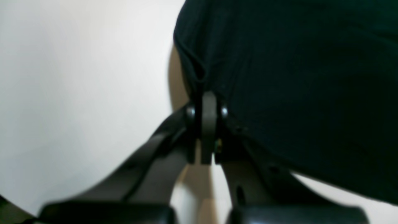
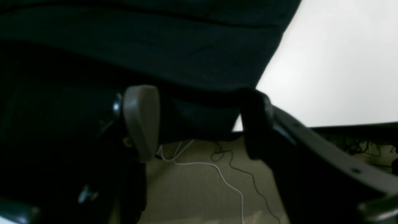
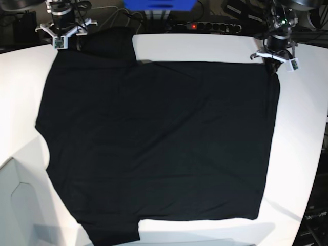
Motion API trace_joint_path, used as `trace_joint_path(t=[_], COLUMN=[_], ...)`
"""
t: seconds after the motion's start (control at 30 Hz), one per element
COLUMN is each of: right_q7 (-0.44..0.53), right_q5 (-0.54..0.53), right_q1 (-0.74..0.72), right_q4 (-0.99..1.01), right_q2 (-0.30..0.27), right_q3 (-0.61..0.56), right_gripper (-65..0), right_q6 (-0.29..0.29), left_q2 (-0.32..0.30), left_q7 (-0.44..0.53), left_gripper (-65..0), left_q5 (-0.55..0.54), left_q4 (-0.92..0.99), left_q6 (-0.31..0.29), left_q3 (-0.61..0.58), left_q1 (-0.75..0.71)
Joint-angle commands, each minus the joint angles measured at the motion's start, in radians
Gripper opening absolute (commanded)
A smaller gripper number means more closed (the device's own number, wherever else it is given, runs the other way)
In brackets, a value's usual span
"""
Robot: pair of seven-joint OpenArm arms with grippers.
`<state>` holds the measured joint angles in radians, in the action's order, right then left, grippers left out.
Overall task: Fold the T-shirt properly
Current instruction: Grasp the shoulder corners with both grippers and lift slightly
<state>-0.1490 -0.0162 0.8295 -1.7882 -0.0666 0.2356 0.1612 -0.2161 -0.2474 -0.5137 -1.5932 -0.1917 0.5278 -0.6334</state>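
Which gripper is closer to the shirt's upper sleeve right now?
Right. The right gripper sits open beside the upper sleeve of the T-shirt; the left gripper pinches the far hem corner.

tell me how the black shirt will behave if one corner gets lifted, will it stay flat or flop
The T-shirt will probably flop: where the left gripper pinches it, the cloth bunches into folds. It lies spread wide over the white table, so most of it would likely drag. It looks thin and probably light.
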Motion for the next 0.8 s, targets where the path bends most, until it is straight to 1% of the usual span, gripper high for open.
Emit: trace_joint_path(t=[0.0,0.03,0.1,0.2,0.23,0.37,0.63,0.77], right_q7=[-0.021,-0.021,-0.021,-0.021,-0.021,-0.018,-0.021,-0.018], right_q5=[0.008,0.008,0.008,0.008,0.008,0.009,0.009,0.009], right_q1=[0.017,0.017,0.017,0.017,0.015,0.015,0.024,0.021], right_q4=[-0.003,-0.003,-0.003,-0.006,-0.008,-0.035,-0.181,-0.207], right_q2=[-0.012,-0.014,-0.014,-0.028,-0.028,-0.028,-0.026,-0.026], right_q3=[0.005,0.005,0.006,0.006,0.006,0.008,0.008,0.008], right_gripper=[-33.1,-36.9,-46.6,-63.7,-65.0,-65.0,-65.0,-65.0], right_q6=[0.01,0.01,0.01,0.01,0.01,0.01,0.01,0.01], left_q2=[-0.012,-0.012,-0.012,-0.012,-0.012,-0.012,-0.012,-0.003], left_q7=[0.023,0.023,0.023,0.023,0.023,0.023,0.026,0.023], left_gripper=[-65.0,-65.0,-65.0,-65.0,-65.0,-65.0,-65.0,-65.0], left_q5=[-0.004,-0.004,-0.004,-0.004,-0.004,-0.004,-0.009,-0.012], left_q4=[-0.019,-0.019,-0.019,-0.019,-0.019,-0.019,-0.02,-0.054], left_q6=[-0.004,-0.004,-0.004,-0.004,-0.004,-0.004,-0.002,-0.002], left_q3=[0.01,0.01,0.01,0.01,0.01,0.01,0.013,0.045], left_q1=[-0.007,-0.007,-0.007,-0.007,-0.007,-0.009,-0.01,-0.018])
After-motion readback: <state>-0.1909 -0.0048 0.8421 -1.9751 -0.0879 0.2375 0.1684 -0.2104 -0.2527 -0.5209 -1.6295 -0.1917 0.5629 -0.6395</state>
